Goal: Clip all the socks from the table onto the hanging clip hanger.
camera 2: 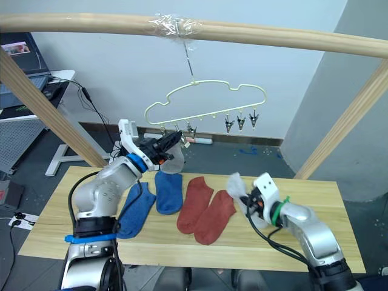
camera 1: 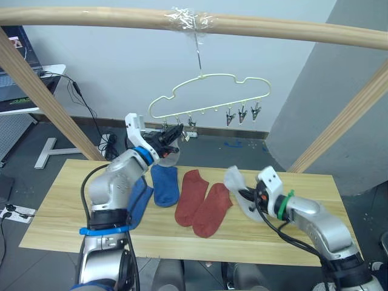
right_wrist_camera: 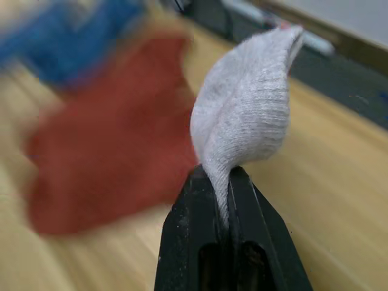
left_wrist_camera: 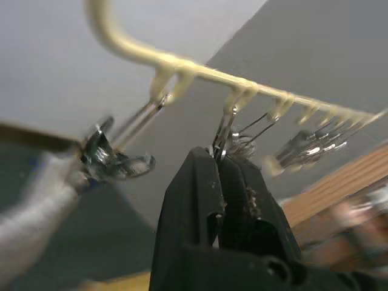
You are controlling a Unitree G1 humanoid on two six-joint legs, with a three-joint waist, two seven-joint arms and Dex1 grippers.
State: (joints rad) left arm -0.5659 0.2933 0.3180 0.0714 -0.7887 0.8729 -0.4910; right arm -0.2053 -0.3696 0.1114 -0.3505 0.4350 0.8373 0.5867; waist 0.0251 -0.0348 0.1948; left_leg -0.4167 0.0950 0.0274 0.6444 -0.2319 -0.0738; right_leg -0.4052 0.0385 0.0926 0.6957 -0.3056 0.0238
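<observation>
Our right gripper (right_wrist_camera: pixel 225 182) pinches a light grey sock (right_wrist_camera: pixel 245 109) just above the table (camera 1: pixel 315 188). Our left gripper (left_wrist_camera: pixel 221 165) squeezes a clip (left_wrist_camera: pixel 223 136) on the clip hanger (camera 1: pixel 209 91). Blue socks (camera 1: pixel 165 185) and rust-red socks (camera 1: pixel 203 203) remain unclipped.

Pale wall (camera 1: pixel 121 66), dark floor (camera 1: pixel 36 182)

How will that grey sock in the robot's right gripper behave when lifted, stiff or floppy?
Probably floppy: the grey sock curls and folds above the right gripper, which is pinching it. Likely light, since a thin pinch holds it up. Its knit surface looks grippy, so slipping seems unlikely.
</observation>
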